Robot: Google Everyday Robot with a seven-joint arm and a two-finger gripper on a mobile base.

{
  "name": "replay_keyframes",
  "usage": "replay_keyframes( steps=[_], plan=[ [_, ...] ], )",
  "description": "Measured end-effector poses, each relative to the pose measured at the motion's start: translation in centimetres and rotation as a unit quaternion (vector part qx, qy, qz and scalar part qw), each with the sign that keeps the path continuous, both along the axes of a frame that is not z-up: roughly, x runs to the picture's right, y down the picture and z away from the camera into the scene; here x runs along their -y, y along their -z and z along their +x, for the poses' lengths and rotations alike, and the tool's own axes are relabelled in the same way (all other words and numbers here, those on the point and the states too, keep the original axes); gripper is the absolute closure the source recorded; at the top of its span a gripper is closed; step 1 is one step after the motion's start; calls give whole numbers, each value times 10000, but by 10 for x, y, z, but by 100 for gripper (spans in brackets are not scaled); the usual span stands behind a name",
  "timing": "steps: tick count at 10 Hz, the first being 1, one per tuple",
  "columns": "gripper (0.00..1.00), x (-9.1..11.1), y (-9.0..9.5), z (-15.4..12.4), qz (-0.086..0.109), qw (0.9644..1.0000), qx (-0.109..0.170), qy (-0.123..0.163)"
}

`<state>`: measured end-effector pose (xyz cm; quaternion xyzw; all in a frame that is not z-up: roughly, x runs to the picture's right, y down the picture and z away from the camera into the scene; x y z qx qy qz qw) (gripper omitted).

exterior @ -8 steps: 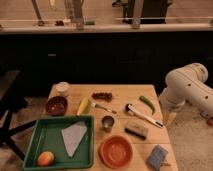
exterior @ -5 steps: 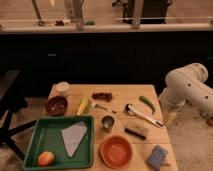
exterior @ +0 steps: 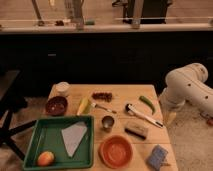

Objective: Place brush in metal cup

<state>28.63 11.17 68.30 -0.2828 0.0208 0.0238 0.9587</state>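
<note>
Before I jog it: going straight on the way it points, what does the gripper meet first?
The gripper points down beside the light wooden table's right edge. It would probably meet only the speckled floor, though depth is unclear.

The wooden table (exterior: 120,93) bears a brush (exterior: 144,115), metal cup (exterior: 107,122), orange bowl (exterior: 116,151) and green tray (exterior: 61,119).

One elevated view, looking down across table (exterior: 122,92), moderately near, jaws beside its right edge
</note>
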Motion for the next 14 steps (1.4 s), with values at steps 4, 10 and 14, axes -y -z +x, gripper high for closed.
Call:
replay_keyframes(
  steps=[4,10,14],
  plan=[
    [20,0,0,0,0,10000,0,0],
    [20,0,0,0,-1,10000,0,0],
    [20,-3,-15,-11,-146,9986,-506,-100]
  ],
)
